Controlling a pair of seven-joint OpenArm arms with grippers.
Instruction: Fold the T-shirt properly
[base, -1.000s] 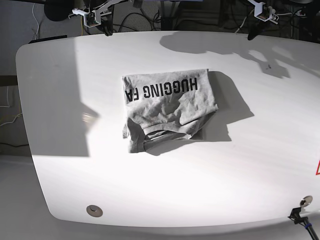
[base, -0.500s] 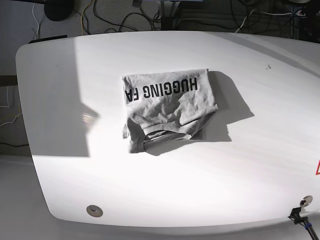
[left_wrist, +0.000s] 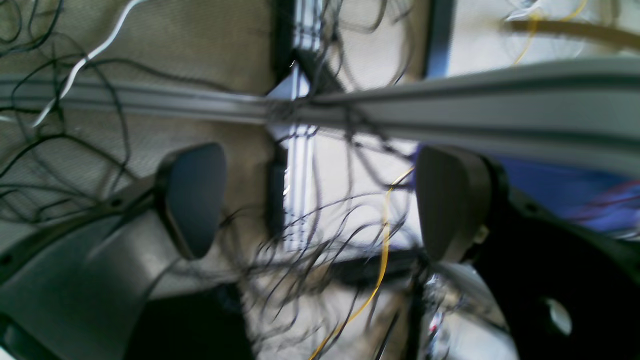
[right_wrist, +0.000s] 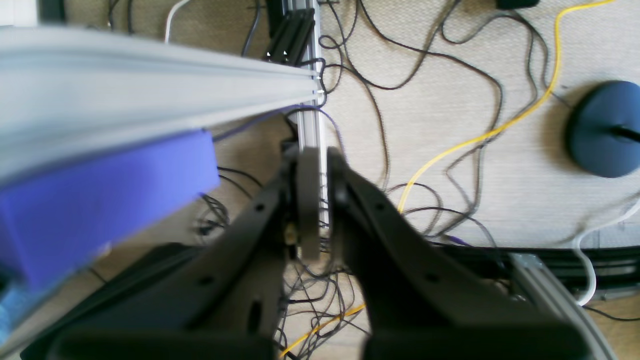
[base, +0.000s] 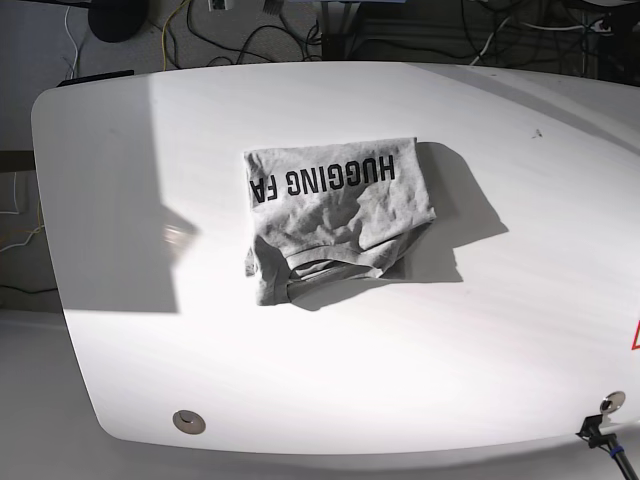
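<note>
Grey cotton: T-shirt (base: 335, 220), folded into a compact rumpled block, lies near the middle of the white table (base: 500, 340).
Lettering: black "HUGGING FA" runs along the far edge, upside down in the base view, so the print's top faces the near side.
Long axis: roughly left to right across the table, along the line of print (the block is only a little wider than deep).
Near edge: uneven, with a fold bulging at the near left corner; a dark shadow falls to the right of the cloth.
Left gripper (left_wrist: 320, 200): jaws spread wide, nothing between the two dark pads (left_wrist: 192, 197); it looks at cables (left_wrist: 310, 260) and an aluminium rail (left_wrist: 450, 120).
Right gripper (right_wrist: 320, 200): fingers pressed together, holding nothing, aimed at the carpet (right_wrist: 450, 125) strewn with cables, beside a blue block (right_wrist: 100, 200).
Arm pose: both arms are out of the base view; their cameras see only frame and floor.
Shirt vs grippers: well apart; neither wrist view shows the shirt or the table top.
</note>
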